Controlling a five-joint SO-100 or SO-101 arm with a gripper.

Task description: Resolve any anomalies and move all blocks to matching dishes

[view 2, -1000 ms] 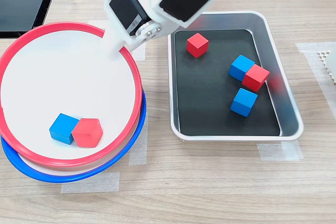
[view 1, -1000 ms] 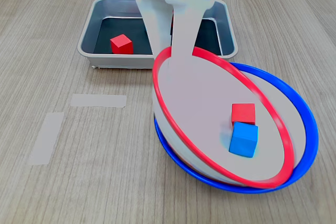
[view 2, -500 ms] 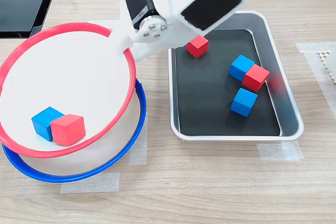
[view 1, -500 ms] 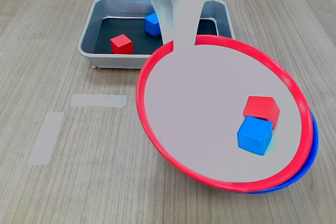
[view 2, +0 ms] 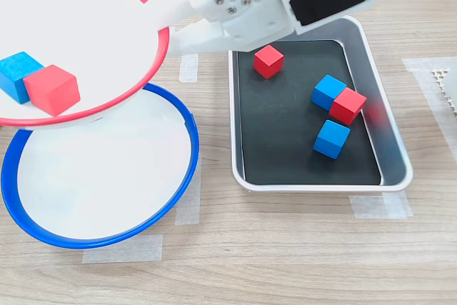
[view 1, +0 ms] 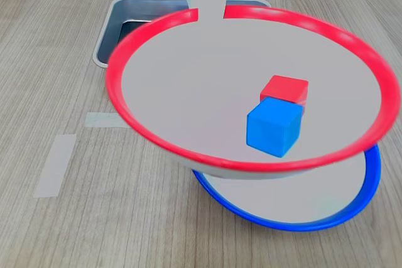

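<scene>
Pincer [view 2: 166, 25] clamped on the red-rimmed dish [view 2: 146, 69], holding it in the air at upper left of the second exterior view, one blue block [view 2: 16, 75] and one red block [view 2: 51, 89] touching inside. Blue-rimmed dish [view 2: 187, 169] lies on the counter [view 2: 285, 248] beneath. Four more blocks sit in the tray [view 2: 389, 141] at right.

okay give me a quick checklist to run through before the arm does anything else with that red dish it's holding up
1. Jaws grip on the red-rimmed dish: cannot tell, the contact is hidden.
2. Dish lifted clear of the blue-rimmed dish: ok.
3. Dish holds only red blocks: not ok, a blue block sits against a red block.
4. Blocks away from the rim: not ok, both sit near the low edge.
5. Blue-rimmed dish free to receive: ok, nothing in it.
6. Tray cleared: not ok, four blocks remain.
</scene>
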